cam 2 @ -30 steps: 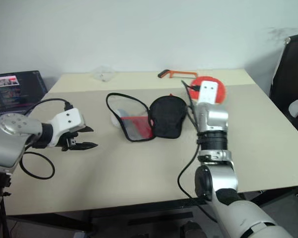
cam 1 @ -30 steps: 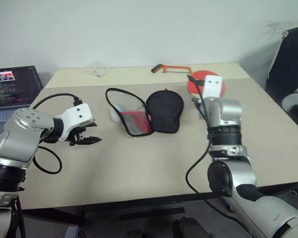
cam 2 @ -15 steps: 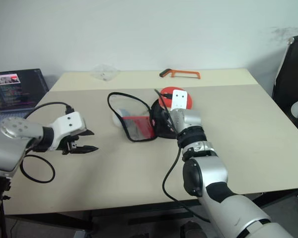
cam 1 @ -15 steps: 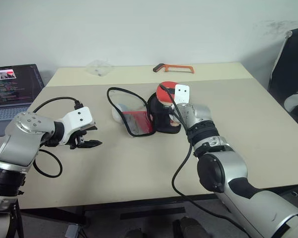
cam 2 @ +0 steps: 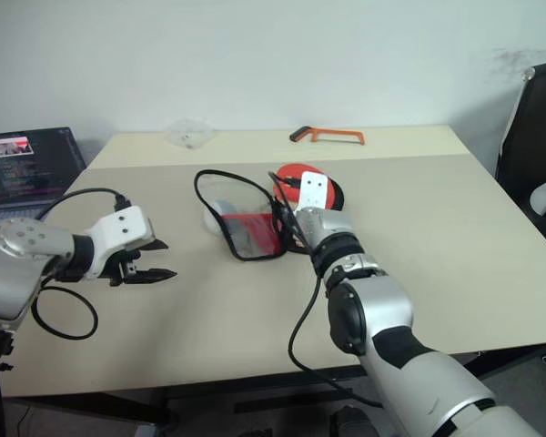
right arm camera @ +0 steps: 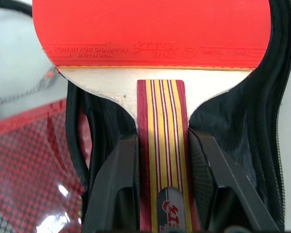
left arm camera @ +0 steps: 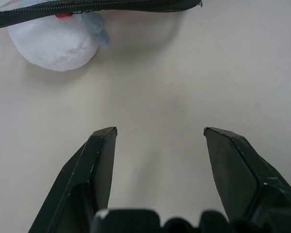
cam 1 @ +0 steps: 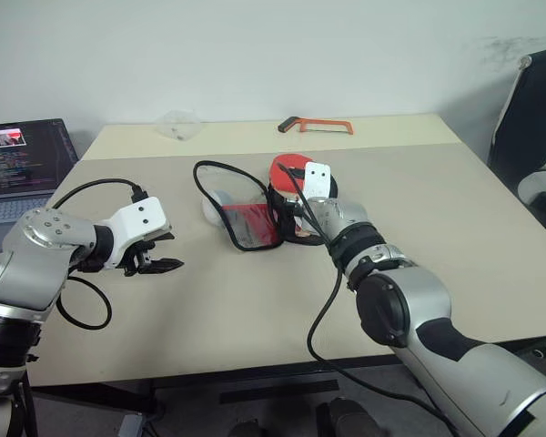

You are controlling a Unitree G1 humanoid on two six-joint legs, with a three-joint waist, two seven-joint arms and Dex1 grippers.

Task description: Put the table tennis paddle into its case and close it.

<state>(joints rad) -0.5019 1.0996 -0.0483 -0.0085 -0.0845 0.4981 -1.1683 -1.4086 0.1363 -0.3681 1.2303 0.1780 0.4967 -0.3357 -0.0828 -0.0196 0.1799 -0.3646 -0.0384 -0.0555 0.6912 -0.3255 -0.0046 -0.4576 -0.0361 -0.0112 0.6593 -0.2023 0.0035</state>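
Observation:
The case (cam 1: pixel 255 214) lies unzipped in the middle of the table, its red mesh half (right arm camera: pixel 34 145) on the left and its black half (right arm camera: pixel 276 111) on the right. My right gripper (right arm camera: pixel 162 141) is shut on the striped wooden handle of the table tennis paddle (right arm camera: pixel 150 29). It holds the red blade (cam 1: pixel 287 168) just over the black half. My left gripper (cam 1: pixel 159 264) hovers open above bare table to the left of the case, with nothing between its fingers (left arm camera: pixel 99 160).
A small white plush toy rests against the case's left edge. At the table's back lie an orange hacksaw (cam 1: pixel 314 125) and a clear plastic bag (cam 1: pixel 177 126). A laptop (cam 1: pixel 23 168) sits at the left, and a black chair (cam 1: pixel 532 127) stands at the right.
My right arm has carried the paddle leftward and down, from the table's far right to over the case's black half. The left gripper has stayed put.

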